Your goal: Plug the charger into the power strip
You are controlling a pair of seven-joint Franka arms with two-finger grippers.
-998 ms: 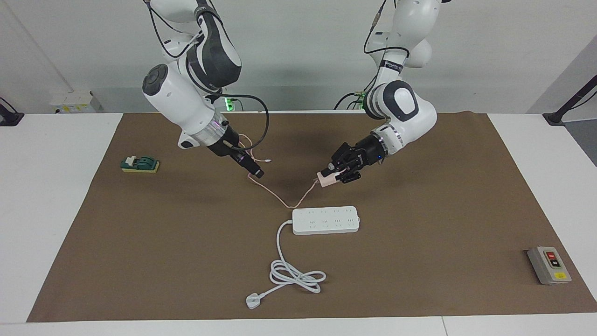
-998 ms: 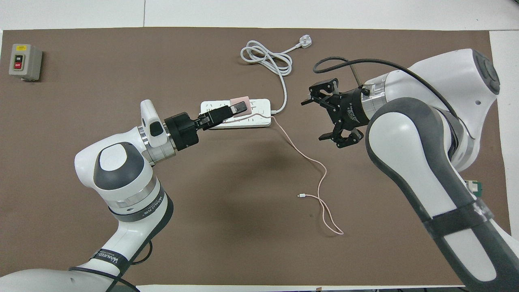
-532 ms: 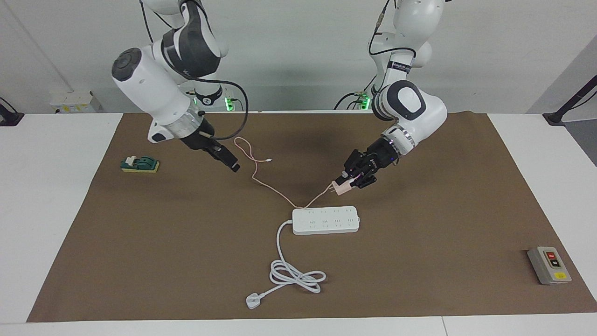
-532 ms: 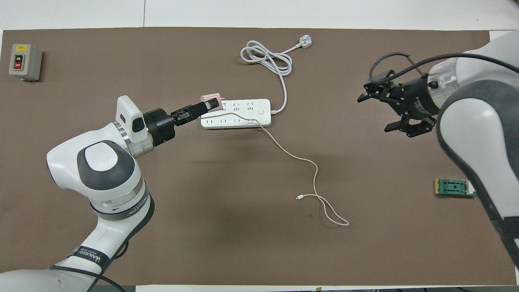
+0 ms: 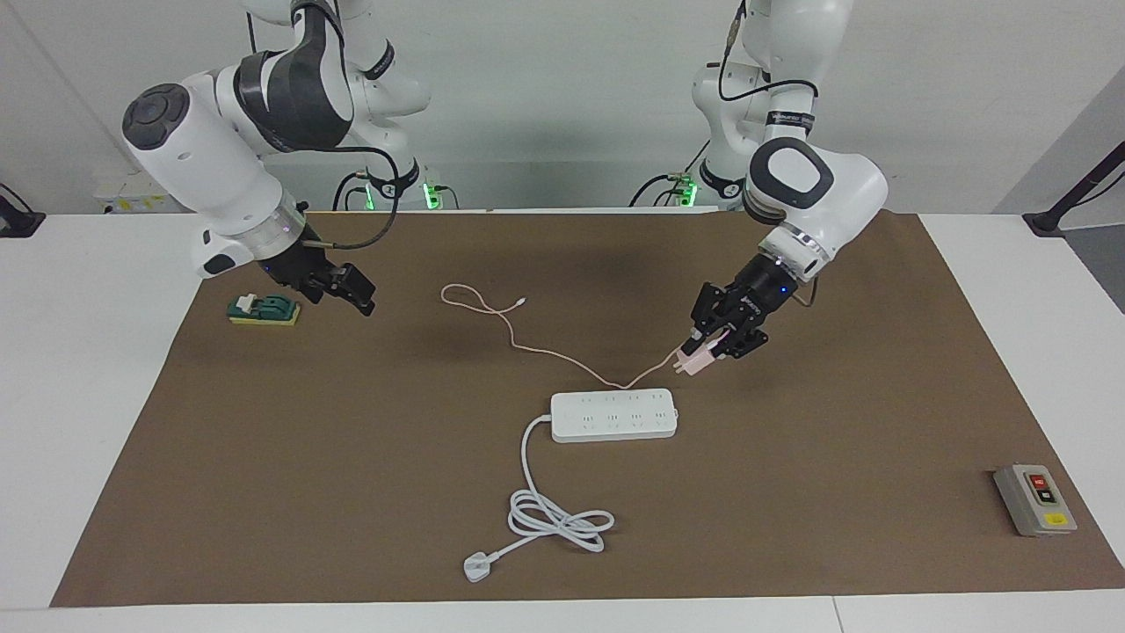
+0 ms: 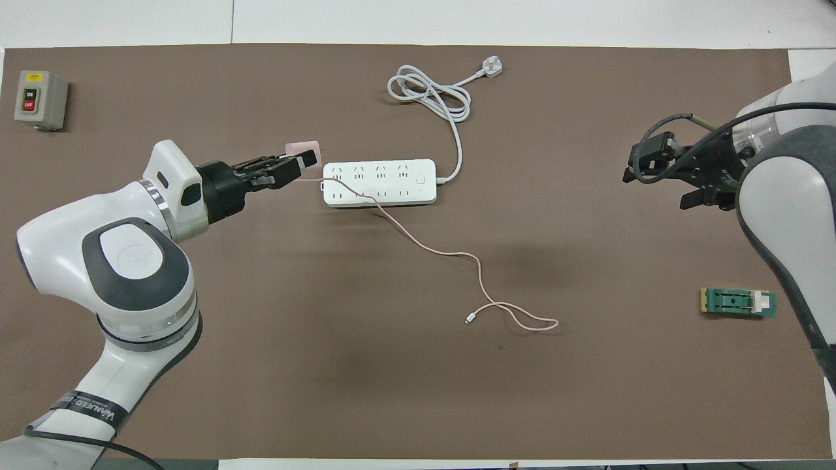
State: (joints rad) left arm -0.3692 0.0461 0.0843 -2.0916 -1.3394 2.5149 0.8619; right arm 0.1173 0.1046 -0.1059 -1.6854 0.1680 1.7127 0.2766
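My left gripper (image 5: pixel 710 350) is shut on the small pale-pink charger (image 5: pixel 694 363) and holds it tilted in the air, just off the power strip's end toward the left arm's end of the table. It also shows in the overhead view (image 6: pixel 292 168) with the charger (image 6: pixel 303 149). The white power strip (image 5: pixel 615 415) lies flat mid-mat (image 6: pixel 379 183). The thin pink cable (image 6: pixel 424 245) runs from the charger across the strip's corner and trails nearer to the robots. My right gripper (image 5: pixel 353 294) is open and empty, raised beside a green part (image 6: pixel 658 186).
The strip's thick white cord (image 5: pixel 558 519) lies coiled farther from the robots and ends in a flat white plug (image 5: pixel 477 567). A grey button box (image 5: pixel 1034 499) sits toward the left arm's end. A green part (image 5: pixel 264 309) lies toward the right arm's end.
My left gripper has carried the charger from over the strip to just past its end. My right arm has pulled back toward its own end of the table. The cable has shifted.
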